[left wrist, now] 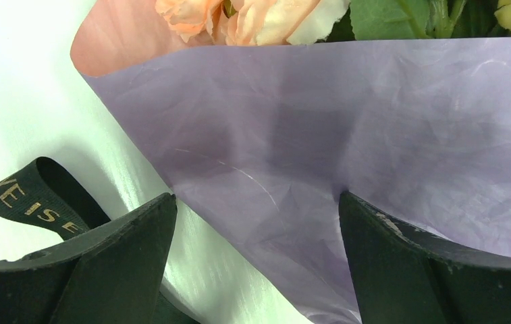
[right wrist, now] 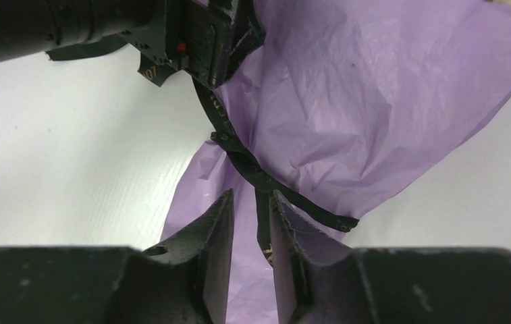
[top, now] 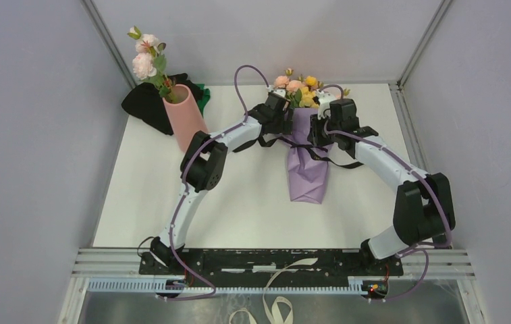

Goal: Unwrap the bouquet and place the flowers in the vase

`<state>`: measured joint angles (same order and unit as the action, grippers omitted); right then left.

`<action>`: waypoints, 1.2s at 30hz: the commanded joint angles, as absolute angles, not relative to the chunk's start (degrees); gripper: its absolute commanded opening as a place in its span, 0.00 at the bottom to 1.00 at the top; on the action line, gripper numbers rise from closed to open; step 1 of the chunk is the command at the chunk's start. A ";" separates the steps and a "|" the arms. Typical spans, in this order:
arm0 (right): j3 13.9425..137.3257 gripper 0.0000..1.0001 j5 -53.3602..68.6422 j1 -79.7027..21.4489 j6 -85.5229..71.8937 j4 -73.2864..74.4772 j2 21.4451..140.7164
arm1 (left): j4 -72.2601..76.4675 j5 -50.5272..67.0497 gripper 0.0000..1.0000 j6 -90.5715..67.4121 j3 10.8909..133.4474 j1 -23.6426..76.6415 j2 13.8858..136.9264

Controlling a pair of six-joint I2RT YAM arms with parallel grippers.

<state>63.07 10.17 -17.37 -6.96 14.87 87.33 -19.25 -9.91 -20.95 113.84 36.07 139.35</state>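
We saw our left pincer (left wrist: 258, 202) spread wide over the bouquet (left wrist: 347, 135). Our right pincer (right wrist: 252, 196) stood narrowly parted, a strand of black ribbon (right wrist: 242, 162) lying below its jaws.

White matte worktop (top: 252, 216), enclosed on three sides by plain grey-lilac panels: left wall (top: 30, 135), far wall (top: 259, 34), right wall (top: 495, 101). One aluminium far-left post (top: 106, 40) and one far-right post (top: 426, 40) mark the far corners. A ribbed aluminium rail (top: 104, 260) runs along the near edge. Lighting is even, shadows soft
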 commanded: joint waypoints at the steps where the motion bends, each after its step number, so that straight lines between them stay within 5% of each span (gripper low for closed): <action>1: 62.40 0.29 8.53 -17.32 -6.36 12.83 89.73 | -18.81 -10.35 0.95 -22.52 113.85 36.01 138.46; 12: 61.68 0.33 4.34 -17.38 -3.62 12.42 92.82 | -19.12 -9.65 0.95 -21.48 113.03 35.96 134.90; 18: 63.73 0.47 1.36 -17.34 2.72 12.41 91.63 | -14.69 -7.69 0.93 -21.84 104.84 35.99 131.49; 36: 68.41 0.51 -0.44 -17.39 14.33 21.35 97.25 | -13.51 -7.94 0.94 -20.04 102.11 36.00 129.17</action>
<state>68.27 -0.25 -17.37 12.36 20.25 96.25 -14.17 -8.45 -20.88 102.19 36.07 132.79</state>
